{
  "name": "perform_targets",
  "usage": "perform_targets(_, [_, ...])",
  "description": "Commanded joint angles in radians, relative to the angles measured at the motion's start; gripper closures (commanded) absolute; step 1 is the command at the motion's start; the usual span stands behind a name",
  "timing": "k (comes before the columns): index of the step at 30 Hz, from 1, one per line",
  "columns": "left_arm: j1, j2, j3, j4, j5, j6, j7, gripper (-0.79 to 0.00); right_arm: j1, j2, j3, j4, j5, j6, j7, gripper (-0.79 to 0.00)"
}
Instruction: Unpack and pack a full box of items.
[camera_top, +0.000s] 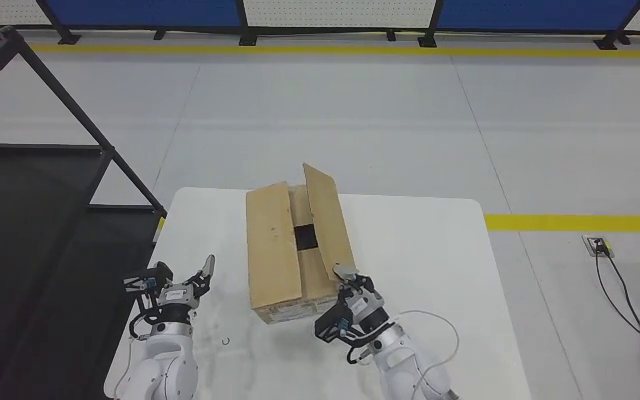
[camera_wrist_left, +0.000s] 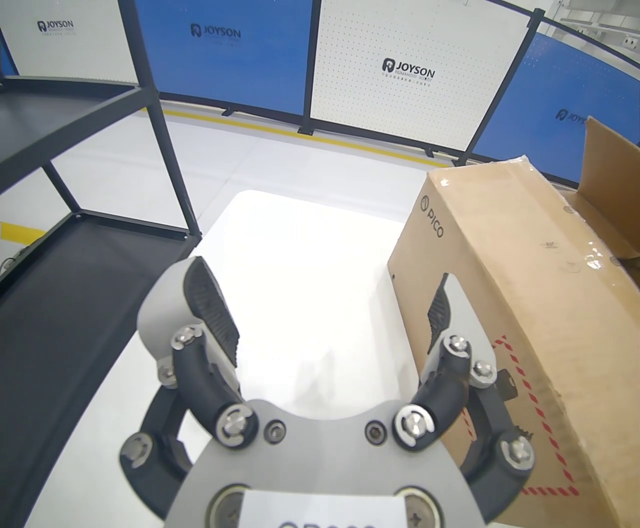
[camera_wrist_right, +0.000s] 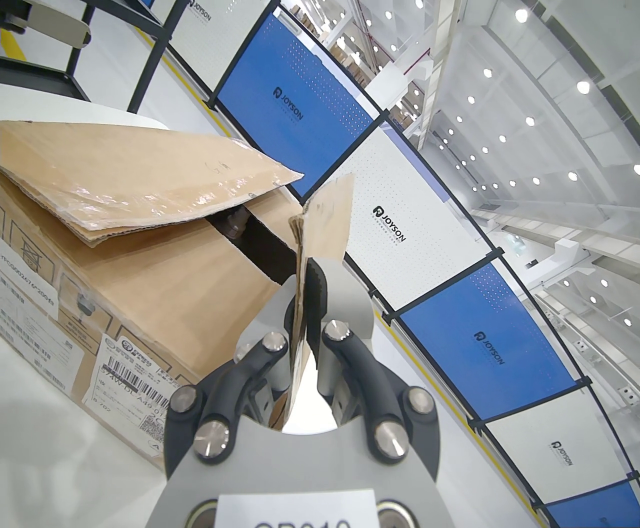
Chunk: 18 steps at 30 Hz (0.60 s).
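**Item 1: box**. Brown cardboard, standing near the middle of the white tabletop. Its long side runs from the near edge toward the far edge, and printed labels sit on the near end wall.

**Item 2: right flap**. Lifted, standing close to upright along the box's right edge.

**Item 3: left flap**. Lies almost flat over the opening, with its free edge only slightly raised.

**Item 4: contents.** A dark object shows through the gap between the two flaps. You cannot tell what it is.

**Item 5: right gripper**. At the box's near right corner, fingers clamped on the near end of the right flap, with the cardboard edge pinched between them.

**Item 6: left gripper**. Well above the tabletop, just beside the box's left wall. Its fingers are spread wide apart and hold nothing. The nearer finger does not touch the wall.

**Item 7: surroundings.** A black shelf rack stands on the floor off the tabletop's left side. A small ring-shaped bit lies on the tabletop near the left arm.

**Progress, as a judgement.** You are at the opening stage. One flap is up and held, while the left flap has yet to be folded back. The contents appear to be inside the box, so all of the unpacking and the whole of the repacking lie ahead.
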<state>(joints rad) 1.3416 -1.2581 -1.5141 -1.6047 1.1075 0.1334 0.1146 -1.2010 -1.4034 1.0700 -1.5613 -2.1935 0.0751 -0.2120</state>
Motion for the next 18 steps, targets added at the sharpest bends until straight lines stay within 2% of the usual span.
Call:
perform_targets(1, [0.0,-0.001,0.0,0.0,-0.002,-0.001,-0.002,-0.785,-0.008,0.004,0.013,-0.004,0.003,-0.013,-0.021,0.0])
perform_targets(9, [0.0,-0.004,0.002,-0.001,0.005,-0.003,-0.006,-0.785,-0.044,0.017,0.053,-0.032,-0.003,-0.042,-0.079,0.0])
perform_targets(18, [0.001,-0.005,0.003,-0.001,0.008,-0.006,-0.013,-0.785,-0.054,0.02,0.065,-0.04,-0.005,-0.048,-0.06,0.0])
